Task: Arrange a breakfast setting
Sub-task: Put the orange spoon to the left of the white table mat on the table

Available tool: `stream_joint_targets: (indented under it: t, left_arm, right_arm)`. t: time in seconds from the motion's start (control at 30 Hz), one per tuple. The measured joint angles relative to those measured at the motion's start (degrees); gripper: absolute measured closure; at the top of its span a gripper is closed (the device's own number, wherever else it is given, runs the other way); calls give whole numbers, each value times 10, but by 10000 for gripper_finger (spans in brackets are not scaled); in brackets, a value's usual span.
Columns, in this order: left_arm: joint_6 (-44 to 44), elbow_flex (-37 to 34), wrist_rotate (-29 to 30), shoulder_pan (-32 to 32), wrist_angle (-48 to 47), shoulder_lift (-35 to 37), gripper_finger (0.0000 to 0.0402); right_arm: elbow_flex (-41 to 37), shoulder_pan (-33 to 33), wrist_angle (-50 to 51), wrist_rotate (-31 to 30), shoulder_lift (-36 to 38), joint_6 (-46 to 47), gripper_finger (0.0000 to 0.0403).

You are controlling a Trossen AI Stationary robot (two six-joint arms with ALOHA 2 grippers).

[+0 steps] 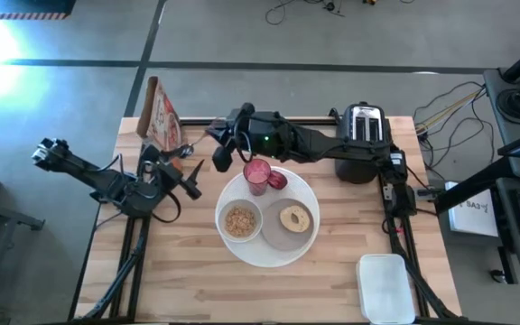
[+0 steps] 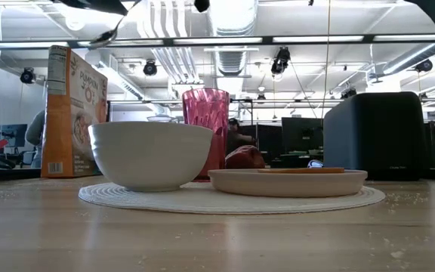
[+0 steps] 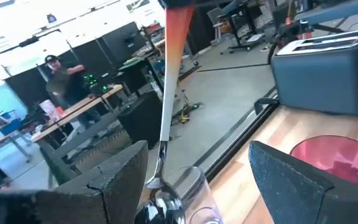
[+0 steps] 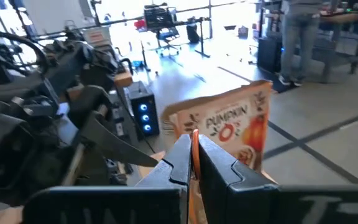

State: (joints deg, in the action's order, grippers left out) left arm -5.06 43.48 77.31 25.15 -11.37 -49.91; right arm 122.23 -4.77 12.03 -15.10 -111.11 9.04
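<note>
Wooden desk (image 1: 188,280) under my cameras carries the round placemat (image 1: 245,254), with bowl (image 1: 239,220), plate (image 1: 283,236), bagel (image 1: 295,217), pink tumbler (image 1: 257,173) and red fruit (image 1: 278,179) on it. My right gripper (image 4: 192,163), jaws closed on an orange spoon handle (image 3: 174,50), hangs behind the tumbler. My left gripper (image 1: 190,174), jaws open, sits beside the cereal box (image 1: 159,117), with the spoon's bowl between them.

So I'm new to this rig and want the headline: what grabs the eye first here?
The spoon hangs in mid-air near the cereal box: the right gripper pinches its orange handle while the open left gripper brackets its bowl end. At the table's middle, the white placemat carries bowl, plate and pink tumbler.
</note>
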Motion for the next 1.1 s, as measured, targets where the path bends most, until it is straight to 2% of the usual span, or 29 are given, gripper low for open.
stream_joint_targets:
  t: [0.2, 0.63, 0.93, 1.1]
  left_arm:
    - [0, 0, 52, 0, 4, -10, 151]
    - [0, 0, 42, 0, 4, -8, 266]
    - [0, 0, 42, -1, 4, -8, 324]
    - [0, 0, 42, -2, 3, -8, 346]
  right_arm:
    - [0, 8, -5, 7, 0, -1, 394]
    - [0, 11, -8, 22, 0, 3, 394]
    - [0, 15, -9, 24, 0, 3, 394]
    - [0, 20, -11, 51, 0, 8, 394]
